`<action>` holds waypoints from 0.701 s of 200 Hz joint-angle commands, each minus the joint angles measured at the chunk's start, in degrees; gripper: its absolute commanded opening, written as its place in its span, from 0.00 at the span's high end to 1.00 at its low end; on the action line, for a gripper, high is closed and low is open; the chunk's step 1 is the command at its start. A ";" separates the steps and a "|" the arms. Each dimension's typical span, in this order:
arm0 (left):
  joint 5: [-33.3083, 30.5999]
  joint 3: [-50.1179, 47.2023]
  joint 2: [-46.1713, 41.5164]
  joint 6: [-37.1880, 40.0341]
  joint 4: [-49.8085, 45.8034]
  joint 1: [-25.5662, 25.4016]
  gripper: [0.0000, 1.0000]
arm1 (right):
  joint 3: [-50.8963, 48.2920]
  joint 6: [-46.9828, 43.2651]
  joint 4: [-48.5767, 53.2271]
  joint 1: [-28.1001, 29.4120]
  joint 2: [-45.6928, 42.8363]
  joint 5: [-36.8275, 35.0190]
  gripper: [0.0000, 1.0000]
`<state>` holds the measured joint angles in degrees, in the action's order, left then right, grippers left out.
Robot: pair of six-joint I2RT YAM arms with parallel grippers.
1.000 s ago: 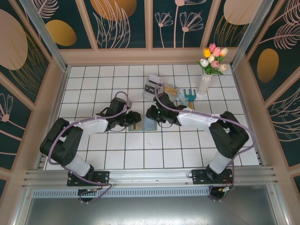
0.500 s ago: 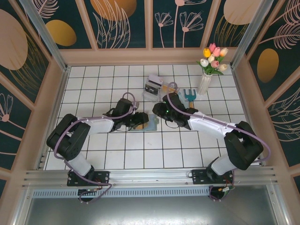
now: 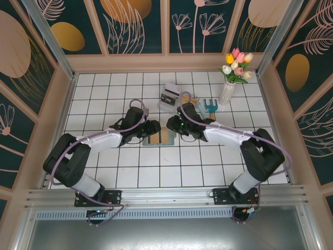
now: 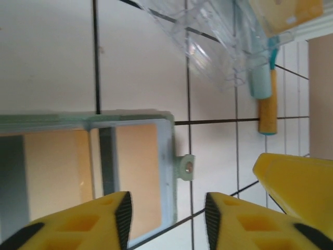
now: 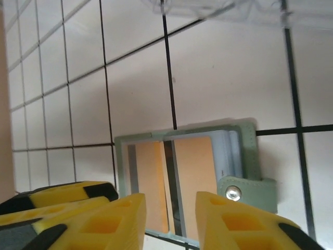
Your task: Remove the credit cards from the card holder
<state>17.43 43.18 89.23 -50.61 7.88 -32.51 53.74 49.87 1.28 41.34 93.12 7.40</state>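
Left gripper [image 4: 166, 221]: yellow fingers spread apart, nothing between them, poised over the far edge of the card holder [image 5: 235, 151]; whether they touch it cannot be told. Right gripper [image 5: 169, 221]: yellow fingers likewise spread, empty, set by the far right corner of the same card holder, facing the left gripper from the opposite side, the two heads close together in the top view. Card holder: grey-green, soft, lying opened flat on the white tiled table [image 3: 156, 172] near its middle, just in front of both grippers; a small snap tab [image 5: 244, 191] with a metal stud sticks out from one side. Credit cards [image 5: 195, 177]: two tan-orange faces visible, side by side in the holder's pockets, a dark strip between them; both sit inside the holder, none drawn out. Clear tray [image 4: 213, 41]: transparent plastic with compartments, on the table just beyond the card holder, apart from it. Garden fork [image 4: 267, 107]: teal head, orange handle, lying beside the tray on its right. Vase [image 3: 227, 92]: white, upright, holding pink, yellow and white tulips, at the far right of the table, beyond the fork.
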 commanded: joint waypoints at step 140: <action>6.15 1.54 7.72 -2.19 -0.17 0.52 0.71 | 4.68 0.24 3.41 -1.00 12.66 6.06 0.76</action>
<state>23.77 42.87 95.74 -53.69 9.56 -32.25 56.31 50.46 1.04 40.64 104.16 13.85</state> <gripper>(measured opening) 0.296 0.242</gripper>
